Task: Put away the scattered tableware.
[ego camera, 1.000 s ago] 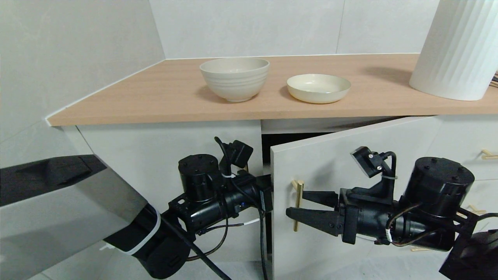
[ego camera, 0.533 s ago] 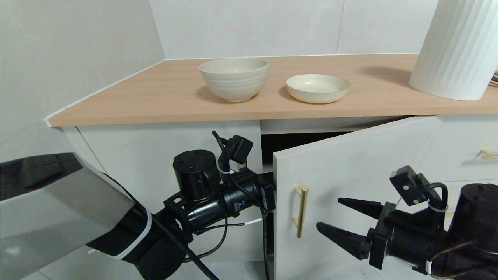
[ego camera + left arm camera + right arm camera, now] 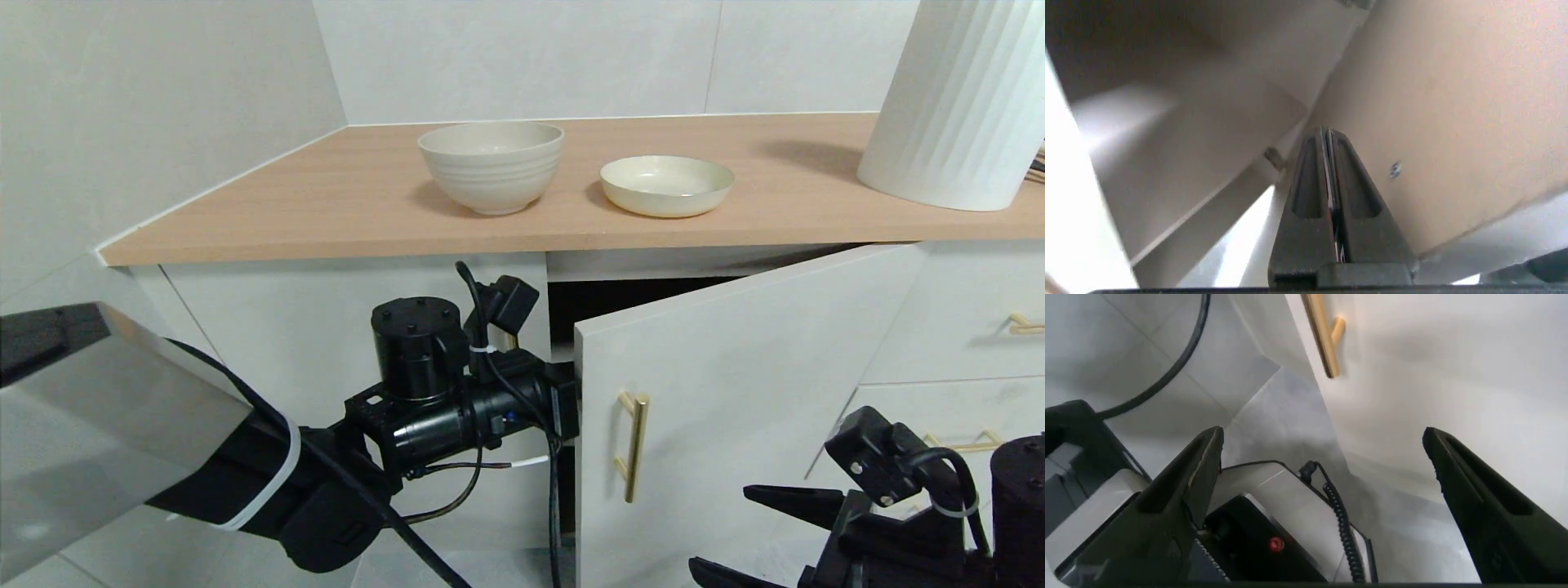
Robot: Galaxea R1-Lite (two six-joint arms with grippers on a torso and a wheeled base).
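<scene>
Nearest, the right gripper (image 3: 722, 531) hangs low before the part-open cabinet door (image 3: 735, 367), fingers spread wide and empty, apart from its brass handle (image 3: 633, 445). The left gripper (image 3: 1325, 143), fingers pressed together on nothing, sits at the door's free edge. Farther back, the bowl (image 3: 491, 166) and shallow dish (image 3: 667, 185) stand side by side on the wooden countertop (image 3: 326, 204).

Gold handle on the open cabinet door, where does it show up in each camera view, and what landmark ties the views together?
Head view: the gold handle stands upright near the cabinet door's free edge.
Left wrist view: the shut left tool lies along a plain panel, probably that door's back, opposite the handle.
Right wrist view: the handle sits on the door face, ahead of the open right tool.
Shared landmark: the cabinet door.
</scene>
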